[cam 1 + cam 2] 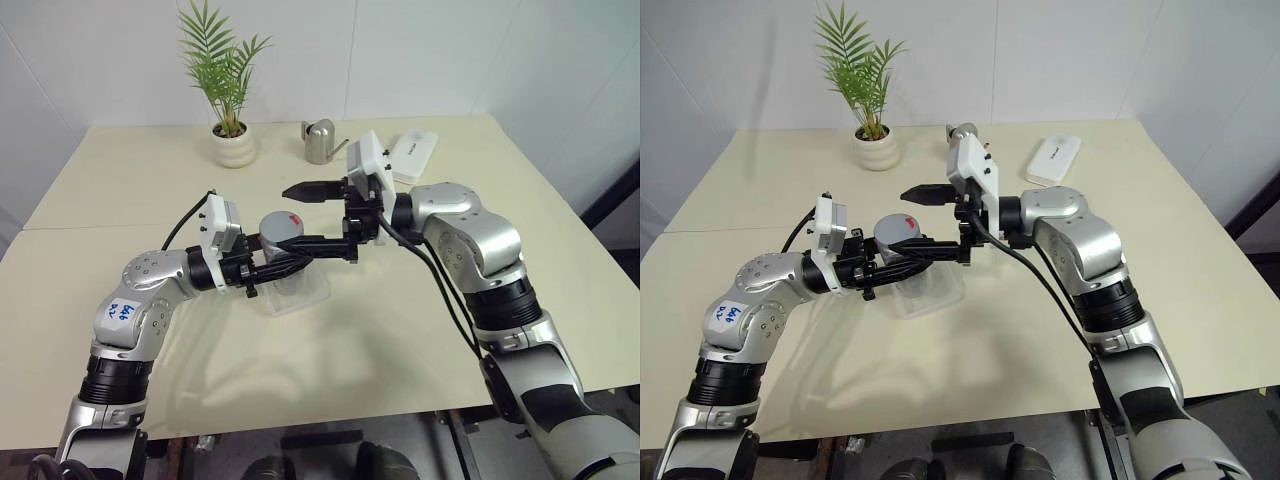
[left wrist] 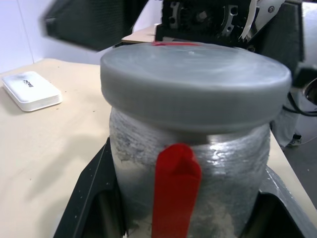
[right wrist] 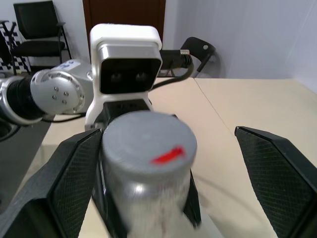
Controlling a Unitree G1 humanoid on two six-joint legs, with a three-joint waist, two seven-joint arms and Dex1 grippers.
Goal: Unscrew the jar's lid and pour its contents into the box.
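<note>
Meanwhile left pincer (image 1: 285, 262) clamps jar (image 1: 281, 240) steady above clear box (image 1: 297, 290) on surface (image 1: 400, 330); right pincer (image 1: 322, 220), spread wide, brackets grey lid (image 3: 142, 136), seemingly poised for unscrewing.

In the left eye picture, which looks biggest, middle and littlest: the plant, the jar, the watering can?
1. Plant, biggest.
2. Jar, middle.
3. Watering can, littlest; the can stands farther back.

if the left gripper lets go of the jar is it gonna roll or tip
Probably stiff: the jar keeps its round shape in the shut left gripper. Its cylindrical body would likely roll if dropped sideways. Set upright, short and wide, it should resist tipping. The lid is on, so spills seem unlikely.
</note>
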